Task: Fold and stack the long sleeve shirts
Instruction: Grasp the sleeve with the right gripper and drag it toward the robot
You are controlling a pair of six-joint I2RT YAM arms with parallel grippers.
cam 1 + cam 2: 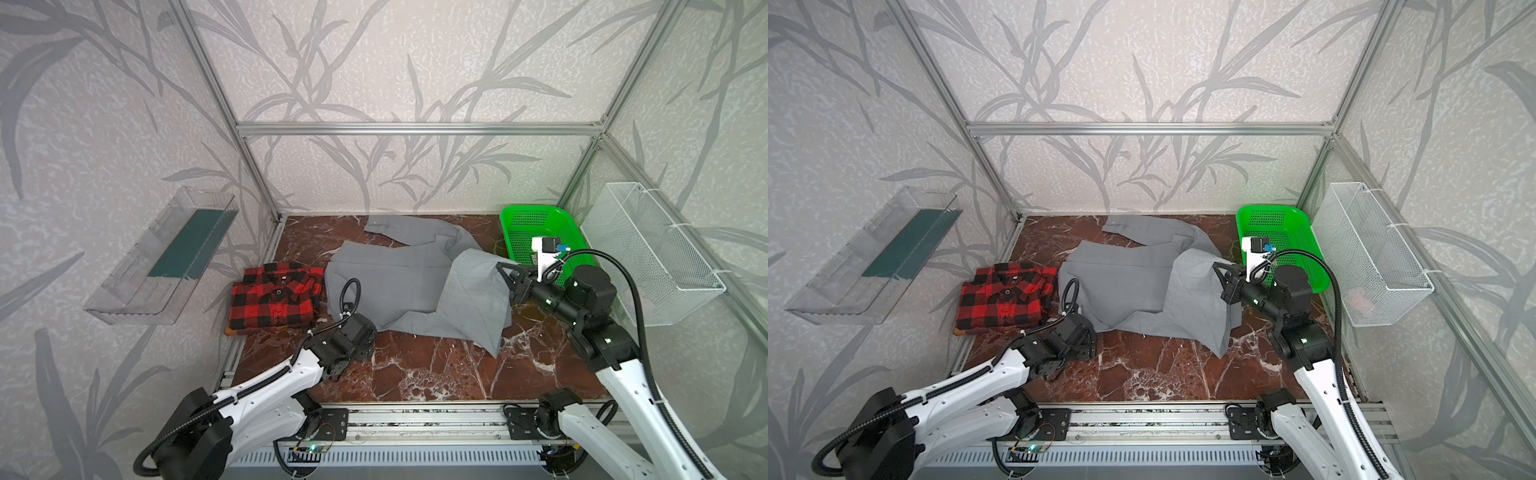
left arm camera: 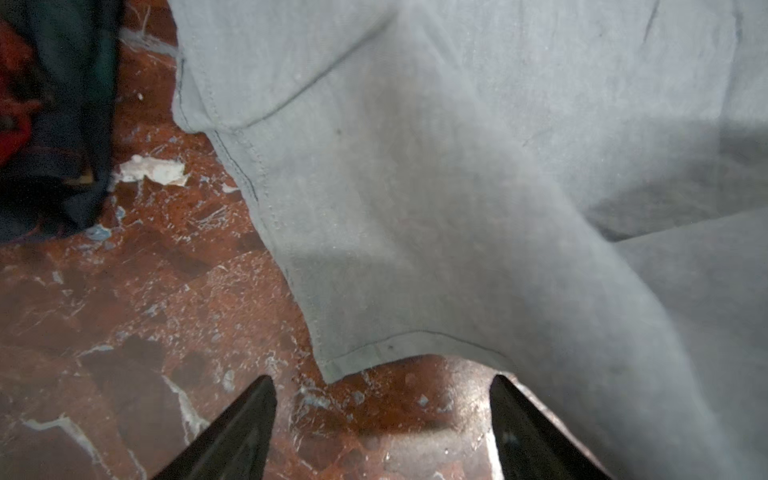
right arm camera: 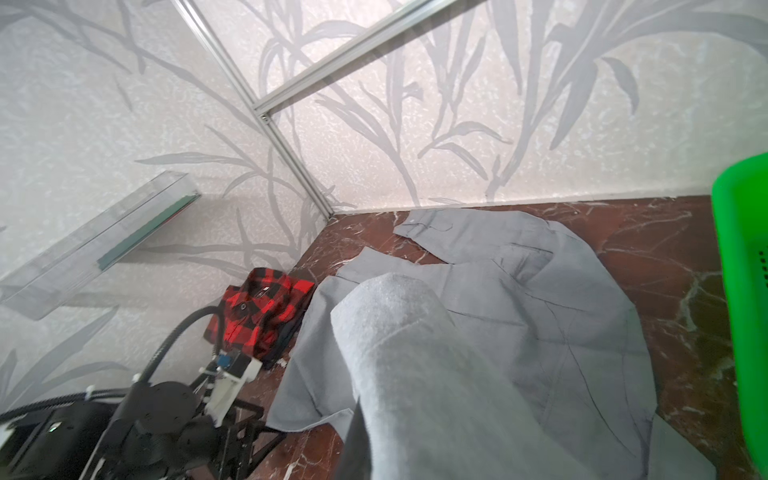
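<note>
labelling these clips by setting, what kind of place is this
Most likely a robot lab work cell, not a real room: an aluminium frame holds leaf-print wall panels around a marble-look tabletop, and a left arm and right arm are mounted on a rail at its front.

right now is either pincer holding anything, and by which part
The right pincer is shut on the grey shirt, pinching a lifted fold at its edge. The left pincer is open and holds nothing.
</note>
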